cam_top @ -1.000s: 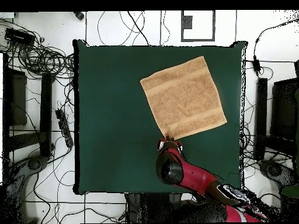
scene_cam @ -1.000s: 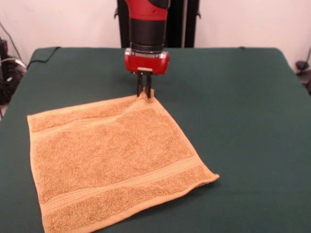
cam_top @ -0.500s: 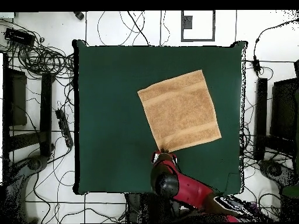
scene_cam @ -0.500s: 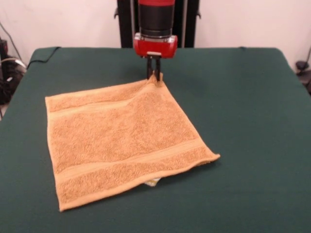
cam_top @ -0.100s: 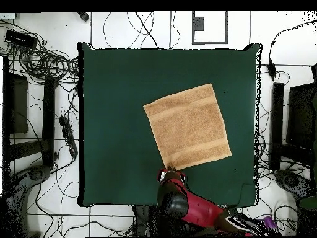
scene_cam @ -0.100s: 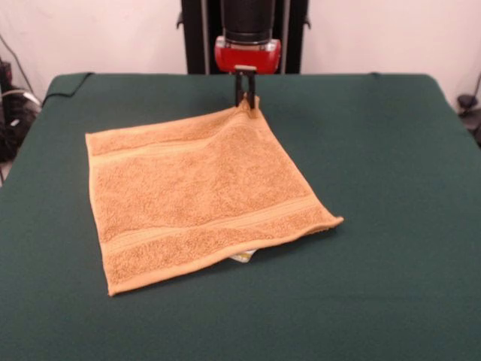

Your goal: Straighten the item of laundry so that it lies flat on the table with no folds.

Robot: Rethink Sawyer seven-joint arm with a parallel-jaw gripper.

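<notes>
Gripper point(scene_cam @ -0.100s: 246, 101) pinches one towel point(scene_cam @ -0.100s: 201, 194) corner, lifted slightly; the square towel lies diagonal to the table point(scene_cam @ -0.100s: 391, 226) edges, stripe bands slanting.

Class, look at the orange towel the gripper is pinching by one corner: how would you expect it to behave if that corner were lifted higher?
The towel is probably floppy: its pinched corner peaks at the gripper while the rest lies on the table. It likely sags and drapes rather than rising flat. Its looped terry slides over the green cloth, so dragging moves it whole.
</notes>
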